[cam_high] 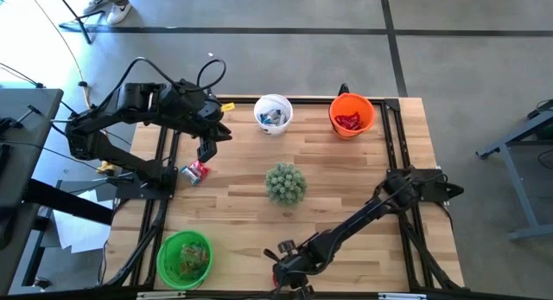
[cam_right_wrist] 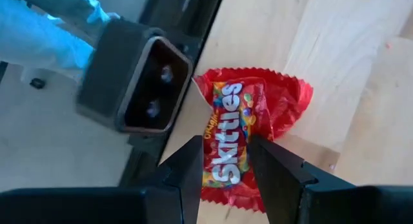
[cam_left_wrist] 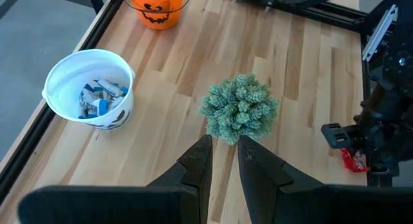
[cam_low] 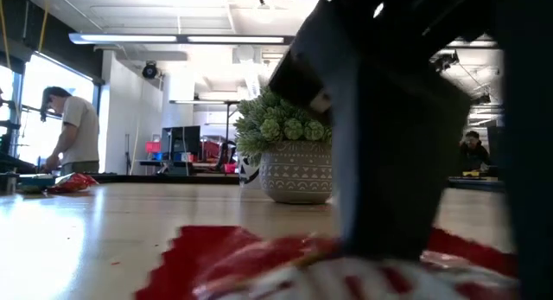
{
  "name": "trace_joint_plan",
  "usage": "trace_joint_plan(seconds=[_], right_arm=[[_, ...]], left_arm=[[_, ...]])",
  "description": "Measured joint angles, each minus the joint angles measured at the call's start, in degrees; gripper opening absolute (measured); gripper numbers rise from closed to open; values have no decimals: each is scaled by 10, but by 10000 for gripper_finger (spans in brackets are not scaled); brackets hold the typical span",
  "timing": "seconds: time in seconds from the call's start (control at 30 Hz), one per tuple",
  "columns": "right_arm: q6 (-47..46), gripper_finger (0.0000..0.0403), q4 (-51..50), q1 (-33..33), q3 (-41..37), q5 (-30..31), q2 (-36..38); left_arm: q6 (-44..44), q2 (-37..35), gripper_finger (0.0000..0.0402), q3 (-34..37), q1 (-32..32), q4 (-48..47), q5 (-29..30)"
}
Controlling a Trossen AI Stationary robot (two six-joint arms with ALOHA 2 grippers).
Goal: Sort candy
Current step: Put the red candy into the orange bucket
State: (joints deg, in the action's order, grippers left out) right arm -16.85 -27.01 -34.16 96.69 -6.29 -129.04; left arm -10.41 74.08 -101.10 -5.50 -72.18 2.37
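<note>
A red Skittles packet, one of the candy, lies flat on the table by its near edge. My right gripper is low over it, open, with a finger at each long side. A second red candy lies near the table's left edge. My left gripper hangs above that candy, fingers a little apart and holding nothing. White bucket holds blue-and-white candy, orange bucket red candy, green bucket small pieces. My right gripper comes at the Skittles packet slanting down from the far right, fingers along its two long sides. The packet lies flat on the wood. I cannot tell whether the fingertips touch it.
A green spiky plant in a pot stands mid-table between the arms. A dark camera box sits at the table's near edge beside the packet. People stand in the room beyond the table.
</note>
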Motion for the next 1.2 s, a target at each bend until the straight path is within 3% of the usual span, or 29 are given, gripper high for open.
trace_joint_plan(seconds=[0.2, 0.4, 0.53, 0.77, 1.2], right_arm=[[25, 129, 15, 4, 4, 8, -28], [15, 126, 22, 5, 3, 60, -34], [-11, 98, 19, 10, 3, 76, -35], [-13, 13, 16, 25, 2, 91, -35], [-49, 2, -19, 51, -3, 109, -1]], left_arm=[[0, 0, 62, 0, 0, 0, 0], [0, 0, 62, 0, 0, 0, 0], [0, 0, 62, 0, 0, 0, 0], [1, 0, 62, 0, 0, 0, 0], [7, 0, 62, 0, 0, 0, 0]])
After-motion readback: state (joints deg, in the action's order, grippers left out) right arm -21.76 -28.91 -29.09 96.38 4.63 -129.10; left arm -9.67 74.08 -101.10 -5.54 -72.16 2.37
